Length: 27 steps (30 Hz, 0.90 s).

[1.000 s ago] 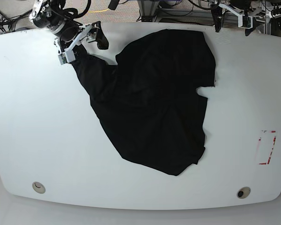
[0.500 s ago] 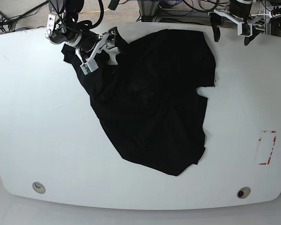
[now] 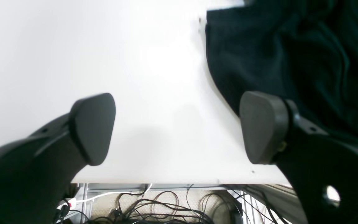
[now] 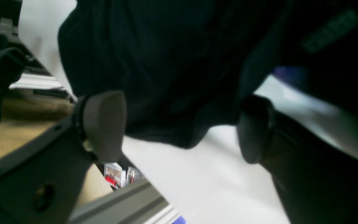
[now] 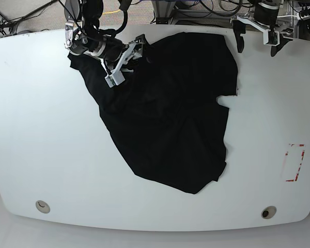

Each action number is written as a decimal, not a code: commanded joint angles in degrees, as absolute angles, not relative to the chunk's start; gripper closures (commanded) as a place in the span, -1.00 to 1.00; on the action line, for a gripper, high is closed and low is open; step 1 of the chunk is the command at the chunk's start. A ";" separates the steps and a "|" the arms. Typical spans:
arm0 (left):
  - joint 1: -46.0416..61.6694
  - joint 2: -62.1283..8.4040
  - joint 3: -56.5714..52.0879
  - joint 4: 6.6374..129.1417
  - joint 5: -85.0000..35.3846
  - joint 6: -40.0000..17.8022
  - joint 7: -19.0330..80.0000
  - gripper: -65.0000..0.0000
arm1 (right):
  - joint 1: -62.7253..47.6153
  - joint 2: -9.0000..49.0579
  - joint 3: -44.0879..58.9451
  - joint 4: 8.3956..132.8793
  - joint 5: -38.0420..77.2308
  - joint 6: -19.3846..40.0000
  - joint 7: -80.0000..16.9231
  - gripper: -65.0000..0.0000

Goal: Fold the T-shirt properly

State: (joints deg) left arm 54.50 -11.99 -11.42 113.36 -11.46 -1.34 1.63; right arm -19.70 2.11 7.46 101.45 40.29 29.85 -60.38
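Base view: we are looking down on a white table (image 5: 36, 129) where the T-shirt (image 5: 170, 113) is lying spread and rumpled, plain black side up, stretching from the far edge toward the near middle. A small notch of bare table is showing along its edge on the view's right. A red-and-white marker (image 5: 294, 163) is sitting well apart from the cloth, near the table's edge on that same side.

The right gripper (image 5: 126, 59) is hovering over the shirt's far corner on the view's left — its jaws are standing apart. In the right wrist view we are seeing the right gripper (image 4: 182, 124) with both pads spread, and a dark fold of the T-shirt (image 4: 166, 62) is hanging between and behind them; we cannot tell whether either pad is touching the cloth, and nothing is being pinched.

The left gripper (image 5: 258, 39) is sitting at the table's far edge on the view's right, just beside the shirt. In the left wrist view the left gripper (image 3: 176, 127) is gaping wide over bare table — the T-shirt (image 3: 291, 56) is lying beside one finger (image 3: 263, 124), and cables (image 3: 154, 205) are showing below the table edge.
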 commanded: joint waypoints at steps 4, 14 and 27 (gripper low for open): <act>54.20 -12.26 -11.74 114.33 -11.30 -1.27 0.22 -0.85 | -17.89 2.51 7.60 101.93 40.75 29.32 -60.00 0.18; 50.07 -12.09 -11.82 114.15 -11.30 -1.19 0.22 -0.84 | -18.68 5.49 7.87 103.78 41.10 29.41 -60.00 1.00; 40.84 -11.82 -11.56 113.98 -11.38 -1.10 1.89 -0.84 | -27.91 11.38 23.87 113.01 41.19 38.11 -58.33 1.00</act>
State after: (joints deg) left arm 41.10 -11.49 -11.57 112.99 -11.25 -1.30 1.93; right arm -27.53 10.59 21.52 111.94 40.29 36.27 -59.18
